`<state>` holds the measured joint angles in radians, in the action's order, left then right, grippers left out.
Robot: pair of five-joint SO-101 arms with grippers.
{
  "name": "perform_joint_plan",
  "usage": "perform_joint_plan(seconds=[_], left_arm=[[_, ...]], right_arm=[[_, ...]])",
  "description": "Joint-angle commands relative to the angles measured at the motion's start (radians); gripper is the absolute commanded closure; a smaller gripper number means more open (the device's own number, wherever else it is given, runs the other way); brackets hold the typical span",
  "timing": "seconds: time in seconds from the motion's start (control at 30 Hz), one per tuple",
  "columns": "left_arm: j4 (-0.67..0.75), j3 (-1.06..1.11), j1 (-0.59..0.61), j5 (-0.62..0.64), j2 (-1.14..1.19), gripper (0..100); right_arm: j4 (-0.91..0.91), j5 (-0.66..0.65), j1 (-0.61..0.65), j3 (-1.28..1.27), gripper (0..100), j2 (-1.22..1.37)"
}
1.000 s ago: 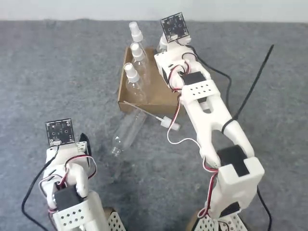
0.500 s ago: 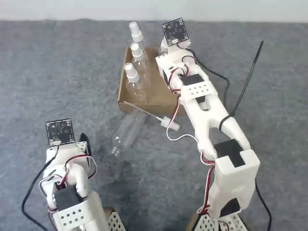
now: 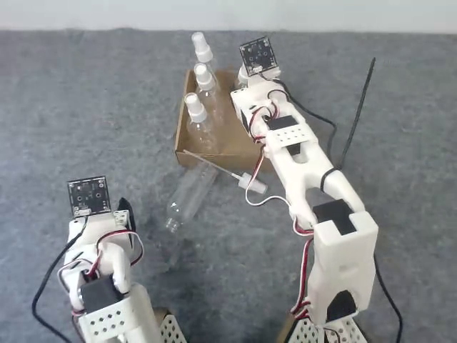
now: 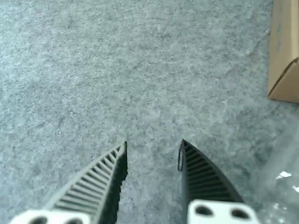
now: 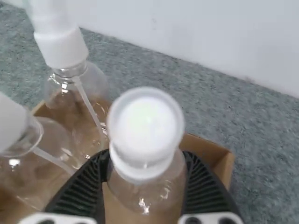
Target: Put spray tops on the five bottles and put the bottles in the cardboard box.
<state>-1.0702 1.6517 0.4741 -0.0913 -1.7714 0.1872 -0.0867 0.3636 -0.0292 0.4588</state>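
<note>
bottle (image 5: 145,123) gripped in right claw (image 5: 144,163), upright

You are working at what looks like a small robotics lab or hobby bench: grey carpet (image 3: 86,107) runs up to a plain white wall (image 3: 107,13), and the left arm (image 3: 107,300) and right arm (image 3: 314,186) are white printed shells with bare servo wires (image 3: 275,204) and exposed camera boards (image 3: 258,54).

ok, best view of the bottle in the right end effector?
Right wrist view: the clear plastic bottle with white spray top sits close up in the right end effector. High view catches just its white top beside the arm. Left wrist view faces grey carpet.
</note>
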Motion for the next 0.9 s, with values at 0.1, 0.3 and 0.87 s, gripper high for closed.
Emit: perform_joint_plan(seconds=[0.1,0.3,0.87], left_arm=[[0.032,-0.002,0.002,-0.009,-0.009,83],[0.032,-0.002,0.002,-0.009,-0.009,83],[0.032,-0.002,0.002,-0.009,-0.009,83]], right_arm=[[-0.09,0.095,-0.041,0.074,99.1,0.018],[-0.102,0.104,-0.045,0.074,98.9,0.027],[-0.027,0.101,-0.039,0.074,77.5,0.021]])
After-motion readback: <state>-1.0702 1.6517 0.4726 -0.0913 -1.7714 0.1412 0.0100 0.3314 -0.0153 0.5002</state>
